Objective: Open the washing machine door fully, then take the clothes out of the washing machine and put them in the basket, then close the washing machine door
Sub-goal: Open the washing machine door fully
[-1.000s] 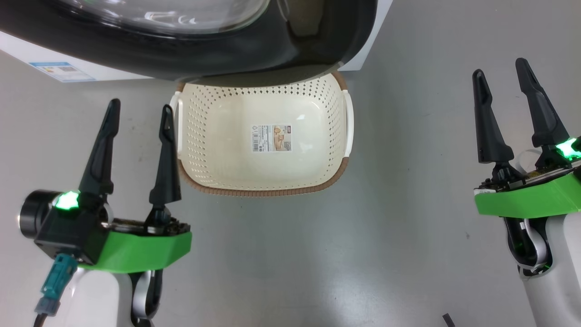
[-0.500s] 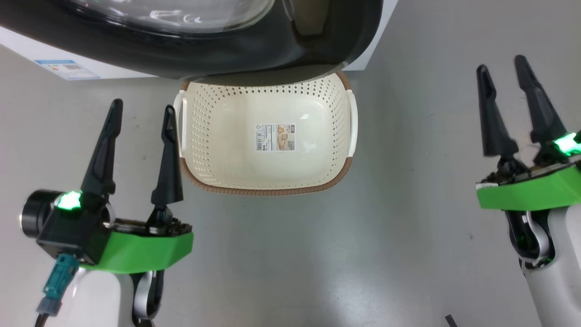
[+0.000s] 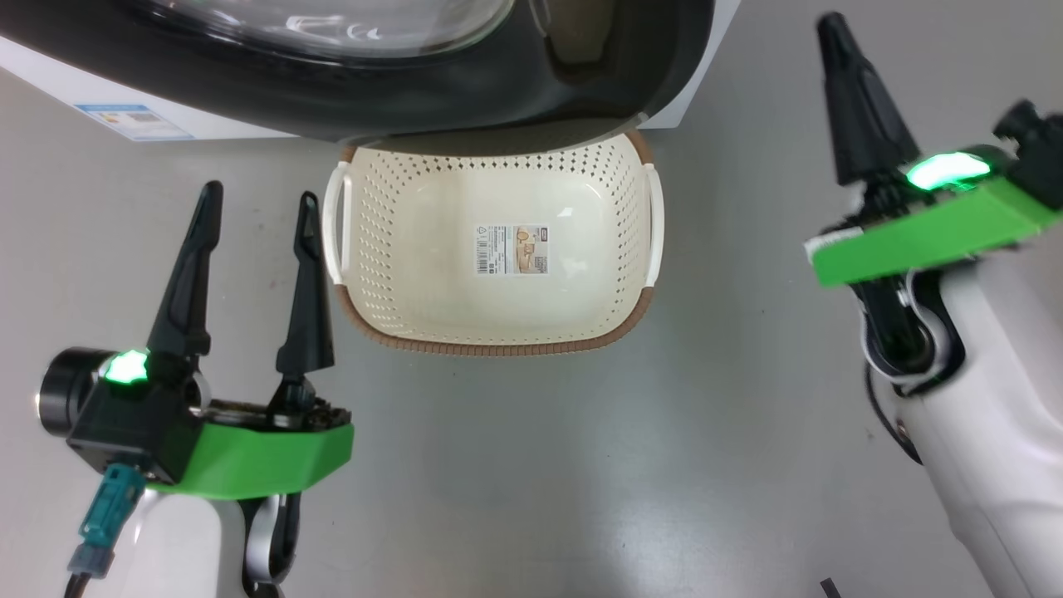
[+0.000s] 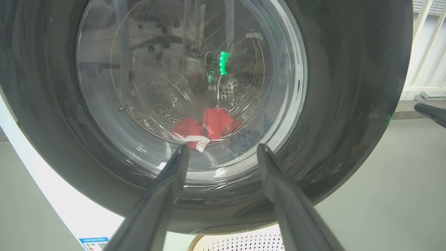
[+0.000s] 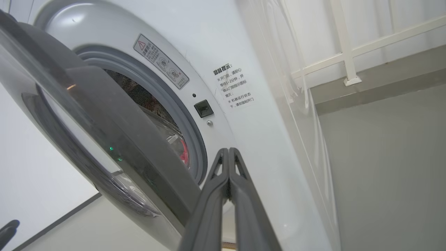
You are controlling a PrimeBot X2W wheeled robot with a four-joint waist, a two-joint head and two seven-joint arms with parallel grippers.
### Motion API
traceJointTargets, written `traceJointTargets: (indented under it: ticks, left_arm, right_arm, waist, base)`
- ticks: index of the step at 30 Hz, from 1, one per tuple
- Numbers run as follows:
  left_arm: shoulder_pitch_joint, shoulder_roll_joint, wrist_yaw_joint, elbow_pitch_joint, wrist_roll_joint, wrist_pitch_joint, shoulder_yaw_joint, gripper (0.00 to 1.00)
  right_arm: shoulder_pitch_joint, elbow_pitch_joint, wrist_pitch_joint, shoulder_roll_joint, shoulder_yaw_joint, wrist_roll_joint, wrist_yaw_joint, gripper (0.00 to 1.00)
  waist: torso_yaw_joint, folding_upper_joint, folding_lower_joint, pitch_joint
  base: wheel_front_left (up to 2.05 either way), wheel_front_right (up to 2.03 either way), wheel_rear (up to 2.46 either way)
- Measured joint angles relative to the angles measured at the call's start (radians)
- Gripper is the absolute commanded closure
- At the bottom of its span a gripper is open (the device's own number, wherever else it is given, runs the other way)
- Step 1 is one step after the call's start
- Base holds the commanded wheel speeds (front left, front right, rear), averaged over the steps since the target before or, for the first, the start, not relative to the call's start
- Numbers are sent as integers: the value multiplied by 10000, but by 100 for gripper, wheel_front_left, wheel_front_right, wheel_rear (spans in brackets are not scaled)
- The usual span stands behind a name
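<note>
The right arm was held raised to the right of the basket [image 3: 490, 349], and the right gripper [image 3: 835, 37] was tilted upward, fingers pressed together on nothing. The left gripper [image 3: 260, 196] was held low, left of the basket, spread wide and empty. Over the basket's far rim the door [image 3: 332, 100] was ajar, and the clothes [image 4: 205, 127] were seen inside the washing machine [image 5: 244, 52].

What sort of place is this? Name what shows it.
Probably a laundry test space: a big white front-loading washing machine, its round black-rimmed glass door ajar, and a cream perforated plastic basket on grey floor.
</note>
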Motion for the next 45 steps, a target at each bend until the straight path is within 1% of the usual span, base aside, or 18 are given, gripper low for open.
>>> traceJointTargets:
  ticks: [4,6,9,11,14,18,20,24,30,34,39,45]
  left_arm:
    - [2,0,2,10,0,0,-8,0]
    - [2,-2,4,15,0,0,-12,0]
    - [2,-2,8,15,-4,0,-54,0]
    - [2,-2,12,17,-35,0,-77,0]
    - [3,-2,88,19,-96,0,-121,0]
    - [3,-2,92,42,-136,0,-161,0]
    - [3,-4,92,92,-180,0,-155,0]
    - [3,-2,90,153,-192,0,-155,0]
    - [3,-4,92,199,-230,0,-167,0]
    - [3,-4,98,207,-270,0,-157,0]
    - [12,-4,98,245,-295,0,-142,0]
    - [270,-6,113,322,-295,0,-138,0]
  right_arm:
    - [-918,621,27,-42,1068,2374,0,100]
    - [-1388,746,447,-67,1344,3868,0,100]
    - [-2140,736,1547,-303,1590,5758,0,100]
    - [-2549,723,2266,-462,1570,6767,0,100]
    - [-2994,826,3499,-516,1413,8138,0,100]
    - [-3519,1549,5551,-616,1264,9509,0,100]
    - [-3810,1870,6562,-648,1248,10009,0,100]
    - [-4359,2441,7914,-792,1260,10228,0,100]
    - [-4556,2510,9258,-871,1172,10427,-2,100]
    - [-4497,2148,9657,-853,1145,10192,-4,100]
    - [-3901,1739,10071,-654,1018,9967,-4,100]
    - [-2944,1085,10493,-157,1062,9706,-2,100]
  waist:
    - [58,0,0,-45]
    - [97,0,0,-58]
    - [172,0,0,-48]
    - [217,0,0,-34]
    - [269,0,0,-6]
    - [329,0,1,11]
    - [342,0,0,27]
    - [386,0,0,41]
    - [474,0,0,32]
    - [510,0,0,-30]
    - [558,0,0,-240]
    - [667,0,1,-696]
  base:
    - [0,0,0]
    - [0,0,0]
    - [0,0,0]
    - [0,0,0]
    - [0,0,0]
    - [0,0,0]
    - [0,0,0]
    - [0,0,0]
    - [0,0,0]
    - [0,0,0]
    - [0,0,0]
    - [0,0,0]
